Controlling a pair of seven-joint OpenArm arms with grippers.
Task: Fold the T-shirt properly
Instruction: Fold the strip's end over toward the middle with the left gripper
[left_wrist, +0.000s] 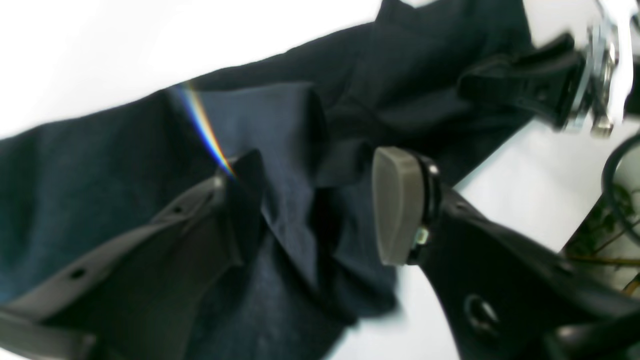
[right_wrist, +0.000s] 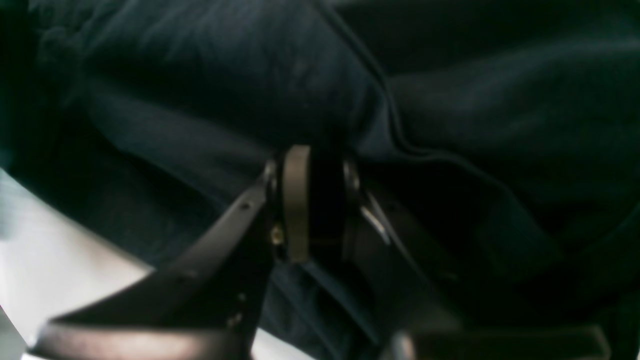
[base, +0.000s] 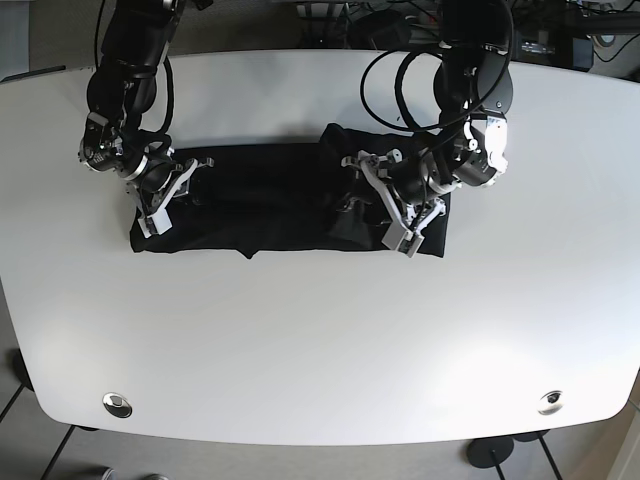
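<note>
Left tool: jaws apart, straddling a raised ridge of T-shirt fabric, pad beside the cloth, not clamped. Right tool: jaws nearly together with dark cloth between them, looks pinched on a fold near a seam.

In base view the left tool sits over one end of the shirt, the right tool over the opposite end. Shirt lies as a long dark band across the far half of the white counter, partly bunched, edges uneven.

Handling guess: light, limp, low slip on the pads, layers drag together. Best hold is at hem or seam edges, both ends together, otherwise the middle sags and wrinkles.
</note>
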